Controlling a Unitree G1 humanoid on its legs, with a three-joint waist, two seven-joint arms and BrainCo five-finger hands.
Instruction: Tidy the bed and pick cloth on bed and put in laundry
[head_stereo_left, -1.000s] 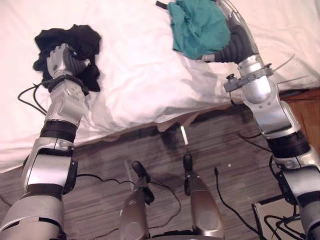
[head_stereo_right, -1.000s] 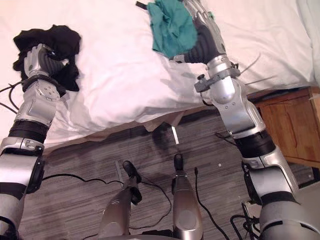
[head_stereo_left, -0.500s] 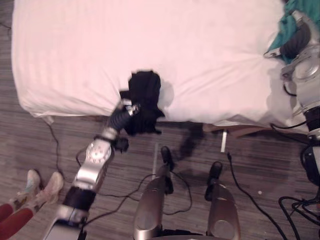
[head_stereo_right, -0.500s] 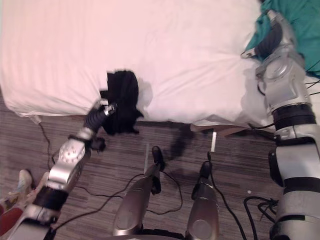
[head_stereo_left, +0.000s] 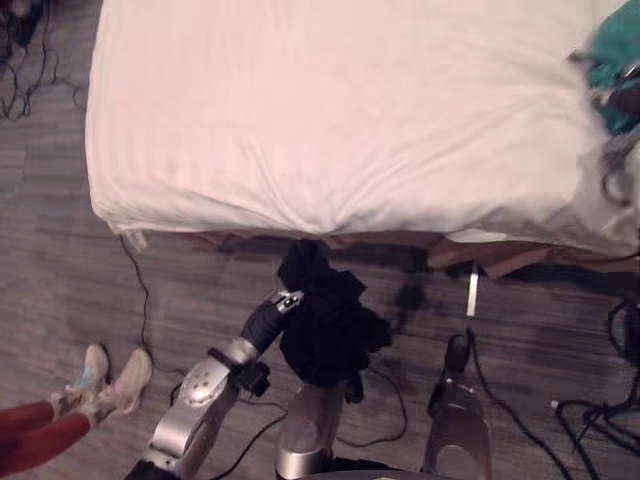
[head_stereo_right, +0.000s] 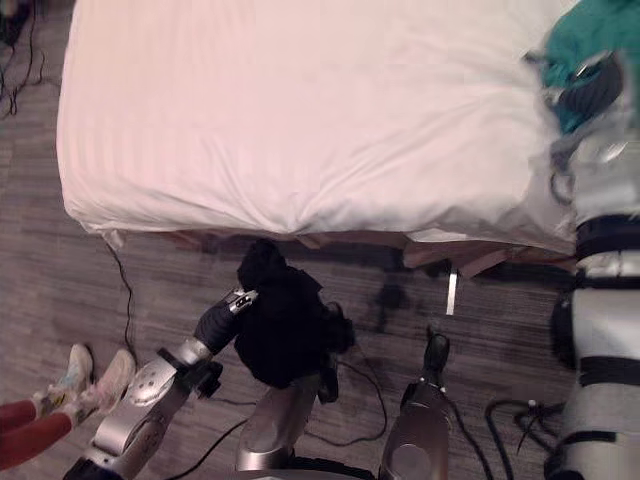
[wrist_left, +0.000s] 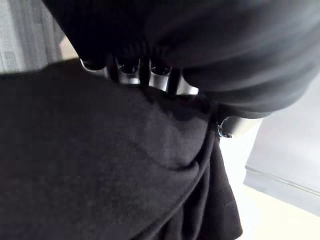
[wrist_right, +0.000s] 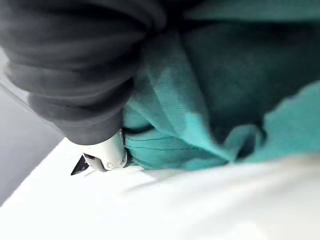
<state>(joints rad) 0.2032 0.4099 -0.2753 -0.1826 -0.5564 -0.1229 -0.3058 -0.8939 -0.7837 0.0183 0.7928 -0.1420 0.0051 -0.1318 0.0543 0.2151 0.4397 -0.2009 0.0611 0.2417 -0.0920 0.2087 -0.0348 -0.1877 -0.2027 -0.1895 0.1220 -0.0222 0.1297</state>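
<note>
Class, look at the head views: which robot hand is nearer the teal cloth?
Right. The right hand is directly against the teal cloth at the bed's right edge. The left hand is well away, over the floor, gripping a black cloth.

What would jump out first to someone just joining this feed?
The black cloth stands out most: it is bunched in the left hand and hangs over the floor, just off the near edge of the white bed. Next come the teal cloth at the right hand on the bed's right side, and a person's legs and shoes on the floor at the robot's left.
</note>
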